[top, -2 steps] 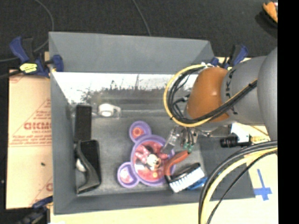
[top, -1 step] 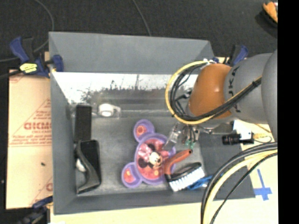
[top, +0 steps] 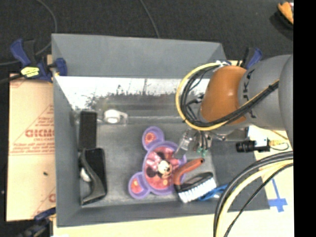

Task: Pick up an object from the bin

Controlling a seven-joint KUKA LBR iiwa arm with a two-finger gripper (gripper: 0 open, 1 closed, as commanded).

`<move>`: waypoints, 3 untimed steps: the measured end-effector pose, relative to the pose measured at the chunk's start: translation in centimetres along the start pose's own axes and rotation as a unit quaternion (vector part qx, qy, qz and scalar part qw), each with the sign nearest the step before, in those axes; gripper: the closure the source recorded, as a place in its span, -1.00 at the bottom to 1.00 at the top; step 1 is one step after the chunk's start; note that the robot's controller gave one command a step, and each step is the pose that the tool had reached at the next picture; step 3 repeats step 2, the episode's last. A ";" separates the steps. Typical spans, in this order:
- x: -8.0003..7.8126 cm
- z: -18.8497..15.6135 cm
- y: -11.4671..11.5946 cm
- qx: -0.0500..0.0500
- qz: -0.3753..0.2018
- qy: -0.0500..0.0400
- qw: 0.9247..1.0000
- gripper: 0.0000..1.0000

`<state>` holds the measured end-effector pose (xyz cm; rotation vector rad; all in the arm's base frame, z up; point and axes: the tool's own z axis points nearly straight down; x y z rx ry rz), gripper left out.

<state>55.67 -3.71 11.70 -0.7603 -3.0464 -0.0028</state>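
Grey metal bin [top: 138, 53], dark floor [top: 98, 9] around

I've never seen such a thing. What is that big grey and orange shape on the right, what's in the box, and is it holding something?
That is a robot arm, photographed by one camera looking down from above; the orange dome is a cover on its wrist. It reaches in from the right over a grey metal bin and is meant to lift one thing out. Its jaws hang at the bin's right side, close to a red-handled tool and a purple mouse-shaped plate. A white-bristled brush lies nearby, black items on the left, a white ring at the back. I cannot make out anything held.
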 end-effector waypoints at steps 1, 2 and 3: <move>0.1 -0.9 -0.1 0.001 0.000 0.002 1.000 1.00; 0.1 -2.4 -0.1 0.001 -0.001 0.001 1.000 1.00; 0.1 -2.4 -0.1 0.001 -0.001 0.001 1.000 1.00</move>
